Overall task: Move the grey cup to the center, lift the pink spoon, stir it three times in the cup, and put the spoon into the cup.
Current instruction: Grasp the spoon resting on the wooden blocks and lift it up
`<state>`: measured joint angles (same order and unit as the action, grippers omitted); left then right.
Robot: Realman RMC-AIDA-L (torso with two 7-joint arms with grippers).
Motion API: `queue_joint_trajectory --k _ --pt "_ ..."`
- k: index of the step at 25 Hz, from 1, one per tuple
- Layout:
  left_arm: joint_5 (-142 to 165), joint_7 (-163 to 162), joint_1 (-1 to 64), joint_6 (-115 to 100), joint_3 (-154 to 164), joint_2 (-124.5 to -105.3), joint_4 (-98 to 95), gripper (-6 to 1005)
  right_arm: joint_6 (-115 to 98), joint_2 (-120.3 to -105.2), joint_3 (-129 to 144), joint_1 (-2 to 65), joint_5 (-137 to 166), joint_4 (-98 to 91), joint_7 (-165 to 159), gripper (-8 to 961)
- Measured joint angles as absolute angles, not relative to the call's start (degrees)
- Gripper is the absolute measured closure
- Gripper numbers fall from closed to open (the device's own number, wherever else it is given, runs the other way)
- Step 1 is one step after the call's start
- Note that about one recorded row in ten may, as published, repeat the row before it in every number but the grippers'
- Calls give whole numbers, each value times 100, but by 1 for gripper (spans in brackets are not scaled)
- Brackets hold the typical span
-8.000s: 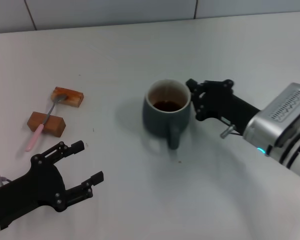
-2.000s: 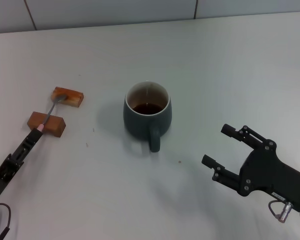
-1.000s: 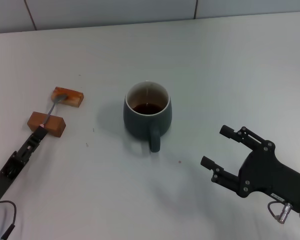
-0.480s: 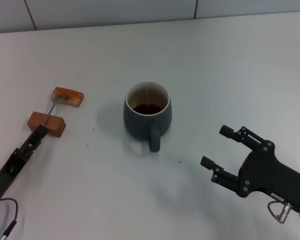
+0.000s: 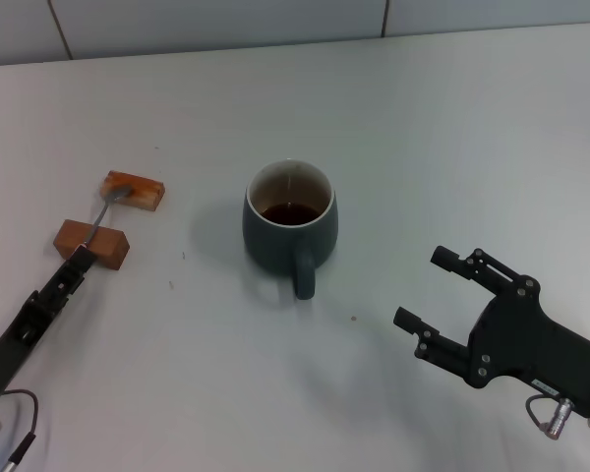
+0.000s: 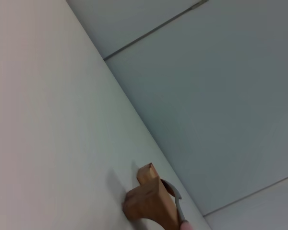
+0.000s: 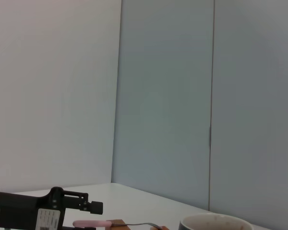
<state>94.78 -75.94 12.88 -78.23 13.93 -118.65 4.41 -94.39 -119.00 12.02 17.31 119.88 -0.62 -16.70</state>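
The grey cup [image 5: 289, 222] stands in the middle of the table, handle toward me, with brown liquid inside; its rim [image 7: 213, 221] also shows in the right wrist view. The pink spoon lies across two brown blocks at the left, its silver neck [image 5: 104, 209] showing and its pink handle [image 7: 92, 224] mostly covered in the head view. My left gripper [image 5: 79, 260] is edge-on over that handle and open; its upper finger [image 7: 81, 207] sits just above the handle without touching. My right gripper [image 5: 423, 287] hovers open and empty near the front right, apart from the cup.
The far block [image 5: 133, 190] holds the spoon's bowl and the near block [image 5: 91, 242] supports its neck. The near block [image 6: 149, 203] shows at the bottom of the left wrist view. A tiled wall [image 5: 275, 20] runs along the table's back edge.
The cup was shifted left to the centre and the right gripper withdrew to the front right. My left gripper turned edge-on and has crept forward along the spoon handle toward the near block.
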Motion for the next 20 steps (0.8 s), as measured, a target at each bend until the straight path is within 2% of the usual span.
queue_joint_trajectory --k 7,20 --pt "9465 -7619 1280 -7794 1316 -11858 439 368 -9439 -11900 1204 1732 11988 -62 -1670 192" --pt "9485 -7655 1292 -7751 1319 -11865 439 549 -9440 -11900 1204 1741 11988 -81 -1670 192"
